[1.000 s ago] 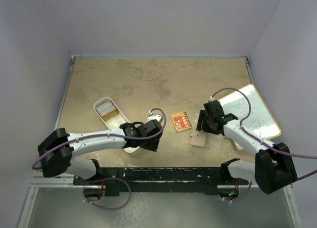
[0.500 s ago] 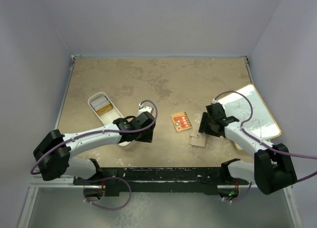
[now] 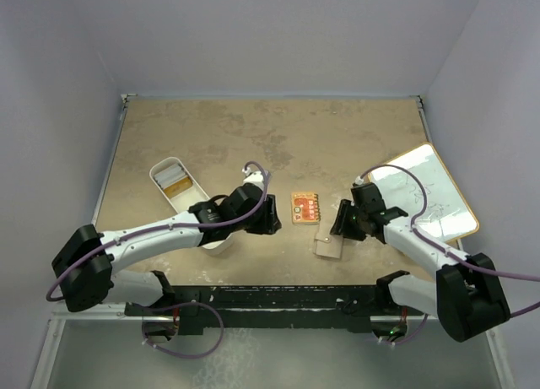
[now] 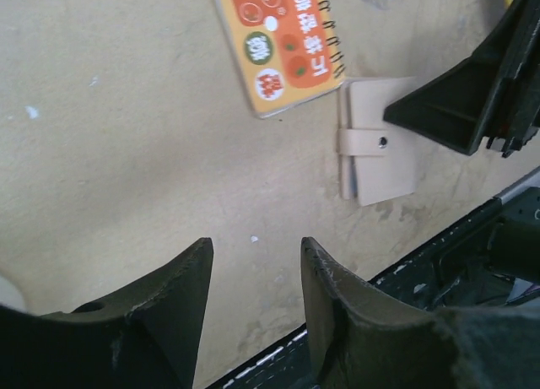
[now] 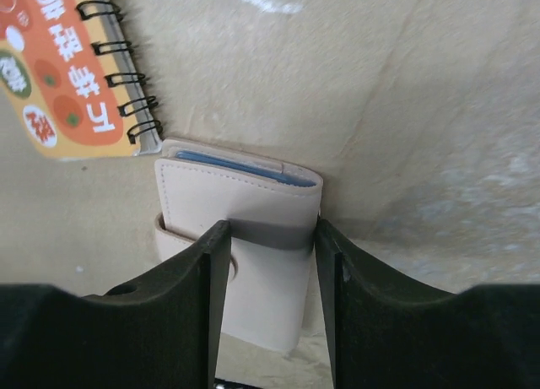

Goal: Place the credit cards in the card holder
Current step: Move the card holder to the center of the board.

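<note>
Though unclear whether pinching or just touching, marks right gripper (image 5: 270,233) jaws as parted over the card holder (image 5: 245,205), right beneath the fingertips (image 5: 202,279). Puts its long axis along the fingers, jaws spanning only part of the short width, blue card (image 5: 245,168) edge pointing away, toward notebook (image 5: 59,68) just beside. Places it at near table (image 3: 253,136) edge. Rates right arm nearer; notes left gripper (image 4: 253,245) parted, empty, well apart.

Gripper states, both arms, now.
Left gripper: open, empty.
Right gripper: over the small beige leather-like card holder; grip cannot be told.
</note>
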Controlling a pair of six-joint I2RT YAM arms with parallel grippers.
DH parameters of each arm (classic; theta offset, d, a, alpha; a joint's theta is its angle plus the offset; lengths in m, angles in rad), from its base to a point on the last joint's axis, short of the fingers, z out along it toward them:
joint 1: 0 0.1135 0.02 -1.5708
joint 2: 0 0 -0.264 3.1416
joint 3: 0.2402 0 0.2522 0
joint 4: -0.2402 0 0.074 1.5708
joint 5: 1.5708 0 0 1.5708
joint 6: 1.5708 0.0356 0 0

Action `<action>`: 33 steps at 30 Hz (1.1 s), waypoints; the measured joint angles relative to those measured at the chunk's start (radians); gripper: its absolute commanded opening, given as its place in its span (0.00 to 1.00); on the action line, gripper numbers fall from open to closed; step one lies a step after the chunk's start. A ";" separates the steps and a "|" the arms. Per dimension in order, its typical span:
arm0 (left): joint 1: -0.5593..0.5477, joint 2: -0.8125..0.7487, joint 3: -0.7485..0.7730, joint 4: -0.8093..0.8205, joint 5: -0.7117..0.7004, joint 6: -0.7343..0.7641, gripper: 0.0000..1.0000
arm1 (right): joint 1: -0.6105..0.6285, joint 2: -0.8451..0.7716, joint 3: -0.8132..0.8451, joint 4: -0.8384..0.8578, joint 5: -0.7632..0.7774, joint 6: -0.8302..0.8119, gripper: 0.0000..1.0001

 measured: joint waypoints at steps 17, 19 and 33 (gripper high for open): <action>-0.061 0.202 -0.027 0.221 0.153 -0.074 0.32 | 0.181 0.042 -0.078 0.254 -0.192 0.241 0.45; -0.061 0.219 -0.031 0.234 0.162 -0.075 0.30 | 0.181 0.041 -0.078 0.253 -0.194 0.240 0.47; -0.061 0.328 -0.044 0.328 0.232 -0.100 0.11 | 0.181 0.020 -0.114 0.272 -0.257 0.195 0.33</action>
